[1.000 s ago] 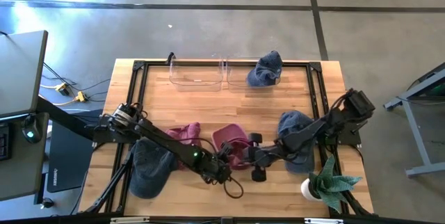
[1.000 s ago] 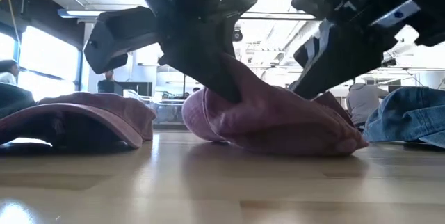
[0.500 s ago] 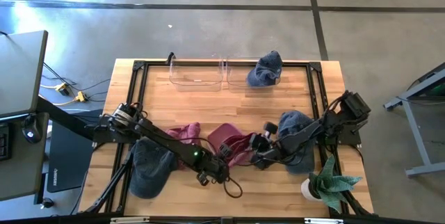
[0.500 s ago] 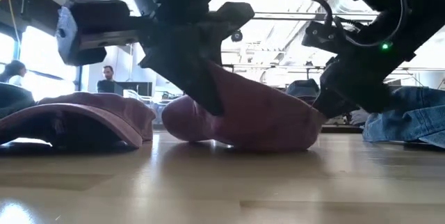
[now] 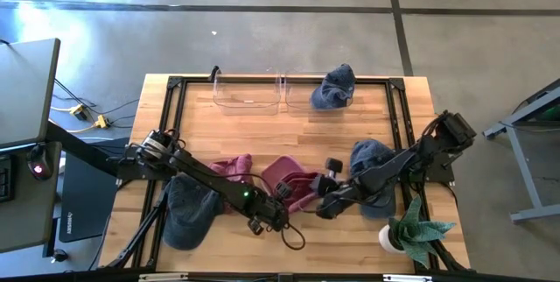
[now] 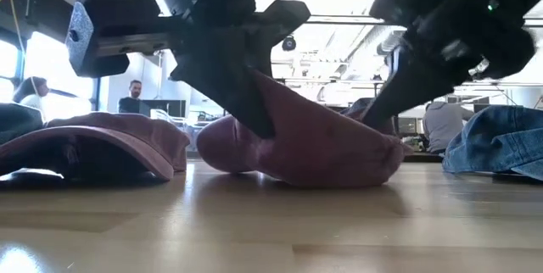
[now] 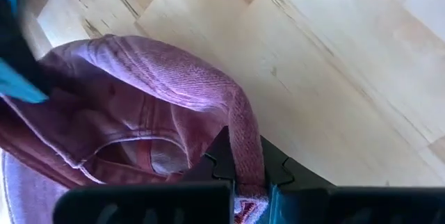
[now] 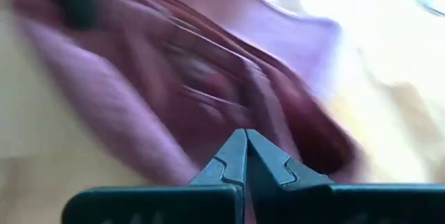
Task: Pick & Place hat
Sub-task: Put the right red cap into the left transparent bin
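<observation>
The maroon hat (image 5: pixel 291 181) lies mid-table, between the pink hat (image 5: pixel 232 170) and a blue denim hat (image 5: pixel 372 164). The left gripper (image 7: pixel 240 175) pinches its fabric tight. The right gripper (image 8: pixel 245 160) is closed; its blurred view hides any grasp.

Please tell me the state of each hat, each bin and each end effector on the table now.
Middle maroon hat: crumpled, its edge pinched by the left end effector.
Left end effector: shut on the hat.
Right end effector: shut, at the same hat.
Other maroon hat: lying flat.
Clear bins: one empty, one holding a blue hat.
</observation>
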Robot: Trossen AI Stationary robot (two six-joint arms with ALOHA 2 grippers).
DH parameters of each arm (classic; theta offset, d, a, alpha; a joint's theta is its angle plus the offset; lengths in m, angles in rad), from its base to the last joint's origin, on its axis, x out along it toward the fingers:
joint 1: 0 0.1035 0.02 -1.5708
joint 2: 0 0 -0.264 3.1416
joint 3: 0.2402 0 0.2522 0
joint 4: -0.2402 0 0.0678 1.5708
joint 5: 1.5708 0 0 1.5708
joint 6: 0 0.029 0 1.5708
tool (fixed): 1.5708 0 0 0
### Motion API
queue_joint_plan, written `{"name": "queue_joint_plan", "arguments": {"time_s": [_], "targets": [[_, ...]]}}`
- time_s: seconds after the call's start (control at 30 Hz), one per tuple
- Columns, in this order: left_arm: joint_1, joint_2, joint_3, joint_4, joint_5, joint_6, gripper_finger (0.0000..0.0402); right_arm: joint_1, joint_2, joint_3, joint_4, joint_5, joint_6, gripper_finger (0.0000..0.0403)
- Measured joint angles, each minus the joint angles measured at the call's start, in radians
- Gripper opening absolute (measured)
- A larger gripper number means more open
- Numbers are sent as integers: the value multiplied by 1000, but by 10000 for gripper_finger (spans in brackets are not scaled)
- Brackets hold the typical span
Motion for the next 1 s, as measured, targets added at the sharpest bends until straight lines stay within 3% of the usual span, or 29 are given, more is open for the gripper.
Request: {"name": "queue_joint_plan", "arguments": {"time_s": [0.1,0.27,0.5,0.63,0.73,0.87,1.0], "targets": [[0,0,0,13,-1,-10,5,-7,32,0,100,-89,-60,0],[12,0,18,-6,16,-76,17,-36,125,0,175,-145,-80,0],[49,0,120,-179,138,-113,126,-54,198,0,252,-144,-60,0],[30,0,223,-378,83,-156,170,-54,190,0,248,-140,-53,0],[13,-2,254,-496,39,-217,177,-42,177,0,233,-122,-49,0],[0,-30,199,-564,-19,-339,171,-18,136,0,195,-72,-30,0],[-12,-22,75,-539,-162,-420,159,8,66,0,169,0,-28,0]]}}
